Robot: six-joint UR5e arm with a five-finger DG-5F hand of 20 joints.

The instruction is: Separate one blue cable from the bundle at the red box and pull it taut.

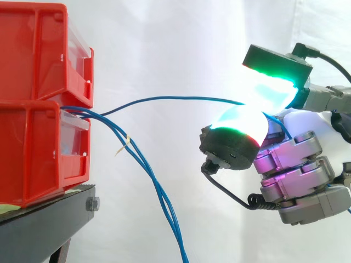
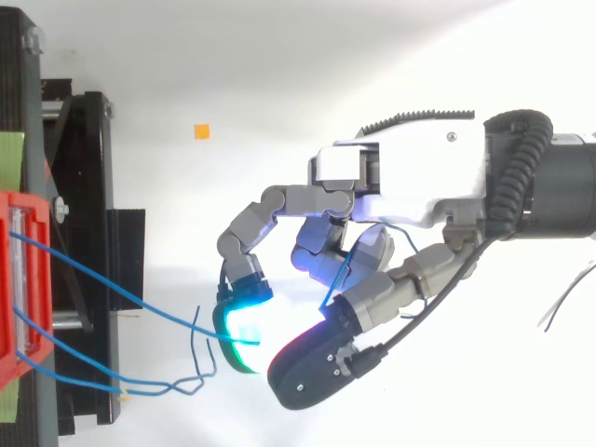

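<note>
Two red bins are stacked at the left; the blue cables come out of the lower red box (image 1: 33, 159). One blue cable (image 1: 164, 98) runs in a shallow arc from that box across to my hand (image 1: 296, 181), apart from the others. My hand is shut on it: curled fingers pinch the cable between glowing green-white fingertips (image 1: 241, 123). The remaining bundle (image 1: 159, 192) hangs down from the box, with a small pale tie on it. From above, the held cable (image 2: 121, 291) leads from the box (image 2: 19, 279) to the hand (image 2: 419, 177).
The upper red bin (image 1: 38, 49) sits on the lower one, both on a black stand (image 1: 49, 213). A small orange marker (image 2: 200, 131) lies on the white floor. A white curtain is behind everything.
</note>
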